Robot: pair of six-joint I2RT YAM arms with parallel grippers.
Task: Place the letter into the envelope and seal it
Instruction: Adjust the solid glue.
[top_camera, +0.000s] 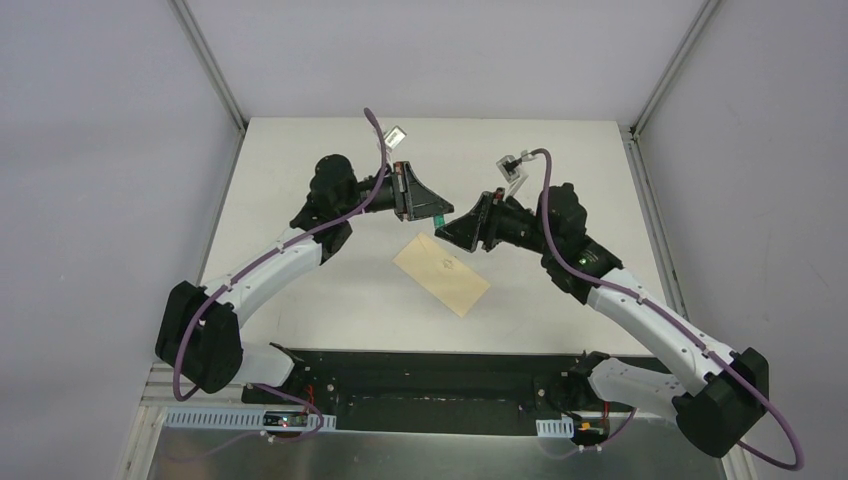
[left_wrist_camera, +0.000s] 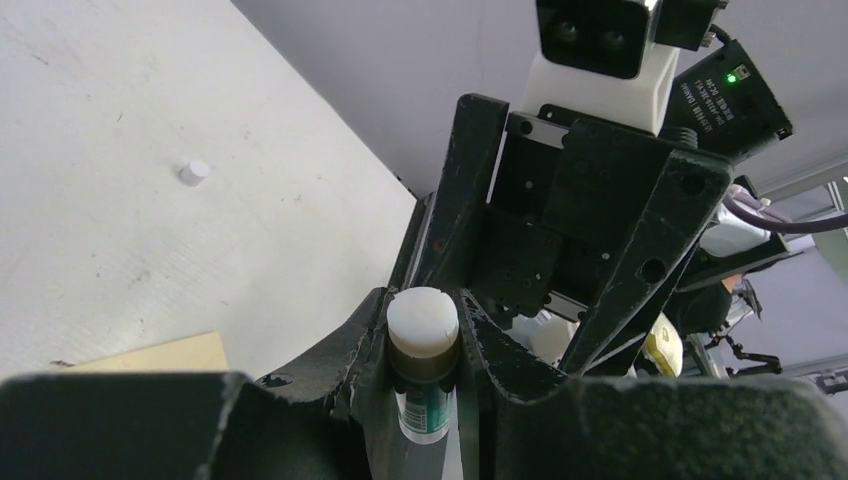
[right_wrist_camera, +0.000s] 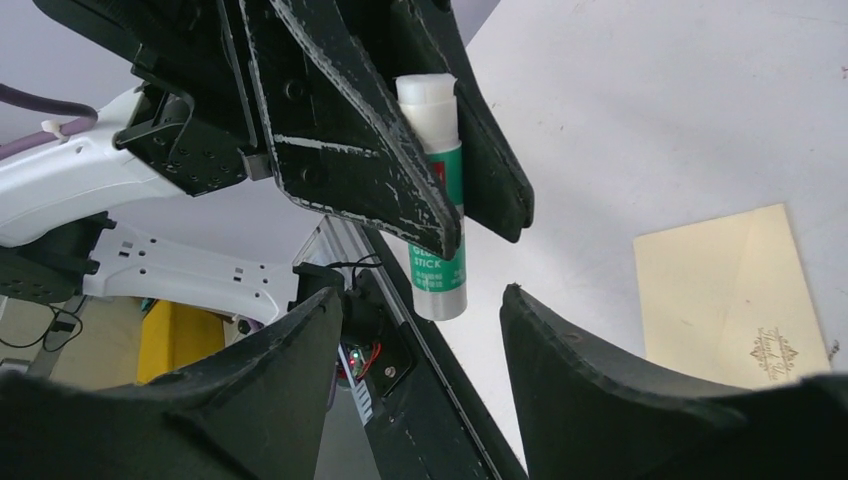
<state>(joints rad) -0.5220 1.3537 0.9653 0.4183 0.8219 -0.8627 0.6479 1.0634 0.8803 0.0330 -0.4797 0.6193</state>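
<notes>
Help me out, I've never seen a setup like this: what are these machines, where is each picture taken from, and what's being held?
These are two robot arms bolted to a table, each ending in a two-finger gripper. One picture looks down from overhead; the other two come from cameras on each wrist. A tan envelope lies flat on the table, and a small white cap-like piece sits apart. The left gripper is shut on an uncapped glue stick; the right gripper is open, close to it.

left gripper (left_wrist_camera: 424, 330) clamped, right gripper (right_wrist_camera: 420, 300) gaping, tip to tip.
</notes>
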